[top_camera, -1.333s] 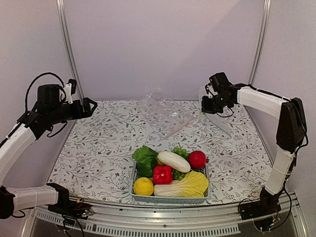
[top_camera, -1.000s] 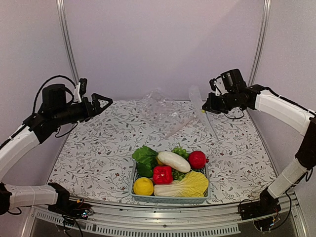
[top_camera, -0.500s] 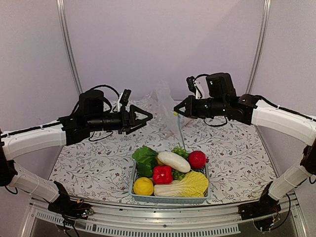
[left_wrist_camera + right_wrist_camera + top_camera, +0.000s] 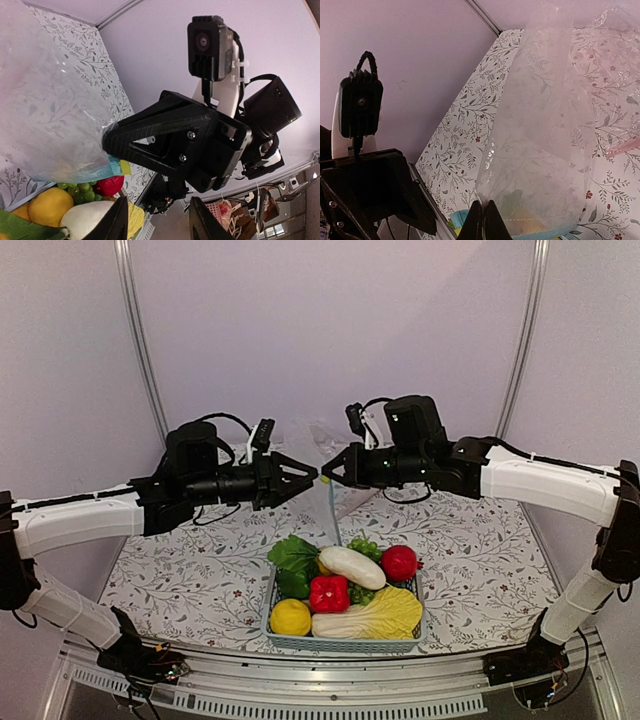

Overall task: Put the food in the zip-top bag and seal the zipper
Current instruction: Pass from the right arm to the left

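The zip-top bag (image 4: 545, 125), judged light, limp and slippery, is held hanging over the toy food (image 4: 330, 592) in its basket (image 4: 270, 625), pinched at the zipper (image 4: 107, 171) by the closed right end effector (image 4: 484, 215); the zipper's stiffer strip is recommended for the open left end effector (image 4: 305, 478).
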Tool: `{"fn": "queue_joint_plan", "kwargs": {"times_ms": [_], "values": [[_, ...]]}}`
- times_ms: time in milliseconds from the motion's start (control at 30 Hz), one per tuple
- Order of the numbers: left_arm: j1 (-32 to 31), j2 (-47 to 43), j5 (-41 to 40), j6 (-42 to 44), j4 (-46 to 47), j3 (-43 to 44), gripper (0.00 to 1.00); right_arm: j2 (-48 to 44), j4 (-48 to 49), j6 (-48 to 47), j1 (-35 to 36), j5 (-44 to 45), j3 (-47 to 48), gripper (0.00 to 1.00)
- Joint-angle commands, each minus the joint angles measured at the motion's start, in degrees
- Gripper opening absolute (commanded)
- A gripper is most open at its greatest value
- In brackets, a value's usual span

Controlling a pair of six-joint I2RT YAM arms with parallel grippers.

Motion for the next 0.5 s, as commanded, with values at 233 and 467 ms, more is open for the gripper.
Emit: {"fn": "queue_joint_plan", "kwargs": {"times_ms": [233, 467], "values": [[-0.2, 1.5, -2.4, -1.1, -0.3, 1.0, 0.21, 0.9, 1.3, -0.2, 1.2, -1.2, 2.0, 0.04], [0.0, 1.6, -5.8, 1.0, -7.5, 2.5, 0.24, 0.6, 1.2, -0.3, 2.1, -1.0, 1.7, 0.04]]}}
